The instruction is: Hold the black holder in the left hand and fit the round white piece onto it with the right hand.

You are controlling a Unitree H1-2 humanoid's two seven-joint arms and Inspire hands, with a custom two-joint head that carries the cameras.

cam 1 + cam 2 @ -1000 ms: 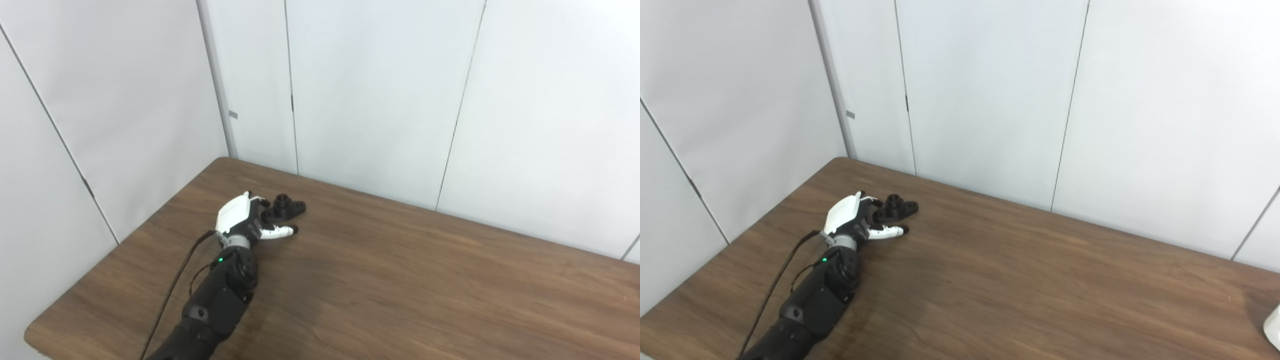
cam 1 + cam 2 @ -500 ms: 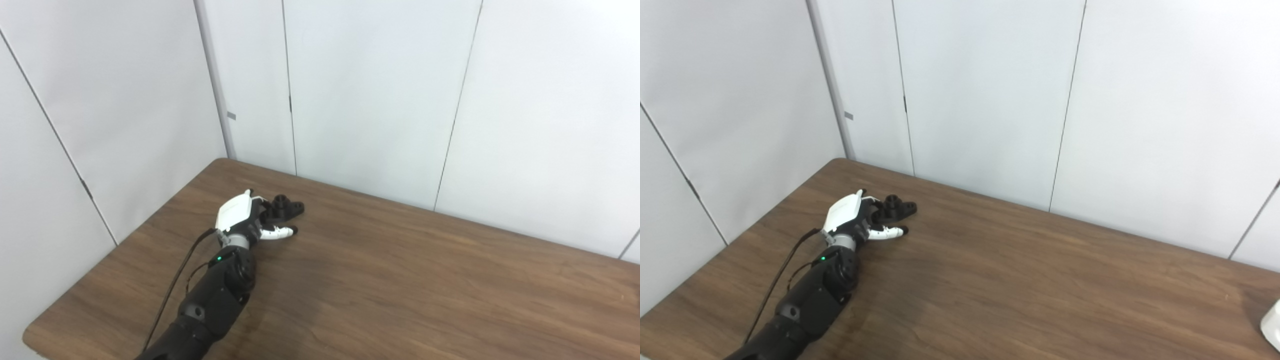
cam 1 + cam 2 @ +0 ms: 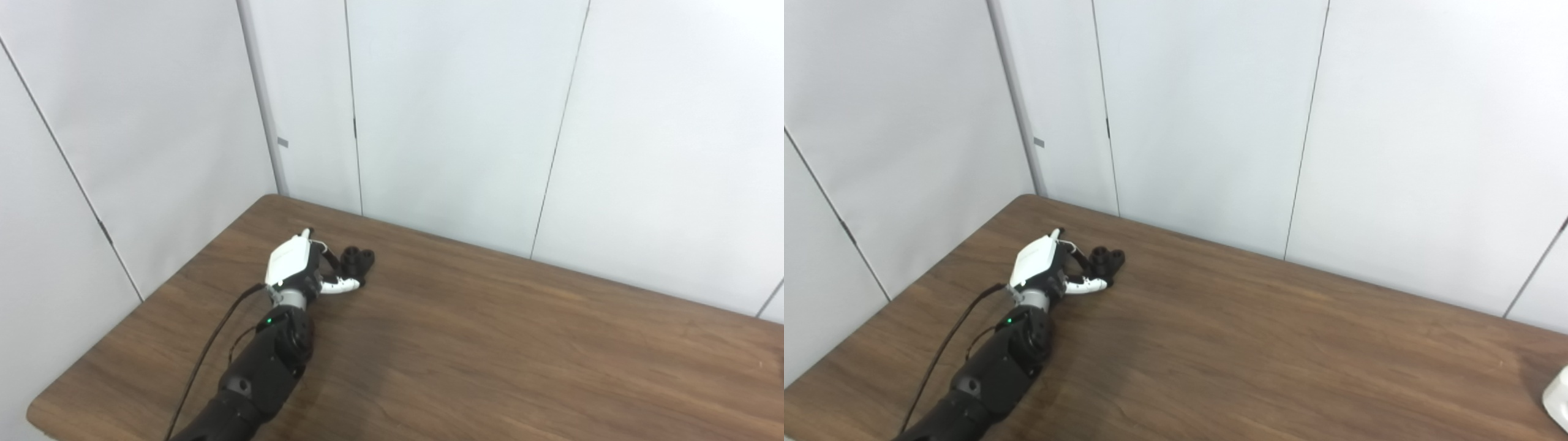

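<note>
The black holder (image 3: 358, 260) is at the far left of the wooden table (image 3: 520, 343), tipped up off its flat side. My left hand (image 3: 294, 264), with its white back showing, is shut on it: fingers curl over its near end and the thumb (image 3: 343, 284) lies under it. The right eye view shows the same grip, with the left hand (image 3: 1038, 263) on the holder (image 3: 1107, 260). A white rounded shape (image 3: 1557, 397) is cut off by the right edge; I cannot tell whether it is the round white piece. No right hand shows clearly.
White wall panels (image 3: 453, 110) stand close behind the table's back edge and along its left side. The table's rounded near-left corner (image 3: 37, 416) is in view. A black cable (image 3: 208, 352) runs along my left forearm.
The holder lay flat beside my left hand; now the fingers have closed on it and it is tipped up and turned. The camera has drifted slightly.
</note>
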